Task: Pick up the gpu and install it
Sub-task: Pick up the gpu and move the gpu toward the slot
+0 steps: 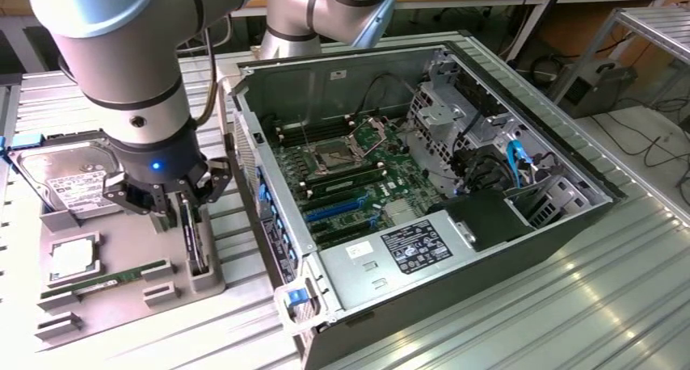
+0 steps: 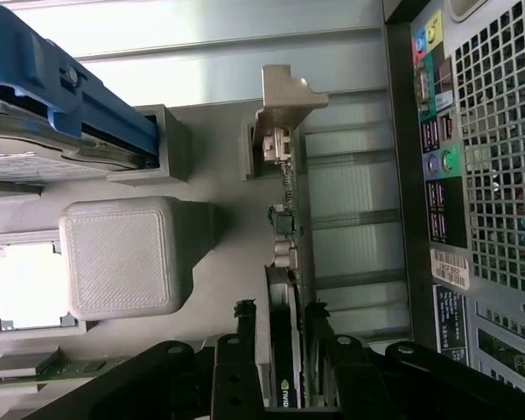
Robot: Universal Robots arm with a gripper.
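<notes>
1. Black and thin, the gpu (image 1: pixel 197 245) is standing on its long edge in a slot of the grey holder tray (image 1: pixel 129 305), in the lower left of the exterior view.
2. The silver end bracket (image 2: pixel 284 96) is sitting at the end of the card farthest from the fingers (image 1: pixel 161 215).
3. The fingers are hanging over the tray, spread partly apart, with one finger on each side of the card. They are straddling it near one end and are gripping nothing.
4. The hard drive (image 1: pixel 70 180) is sitting at the tray's upper-left corner in the exterior view. The processor chip (image 1: pixel 73 257) is lying below it, and the green RAM stick (image 1: pixel 108 277) is lying lower still.
5. The open computer case (image 1: pixel 561 168) is lying on its side on the ribbed metal surface (image 1: pixel 603 305), just to the exterior view's right of the tray. Its motherboard (image 1: pixel 356 176) is facing up.
</notes>
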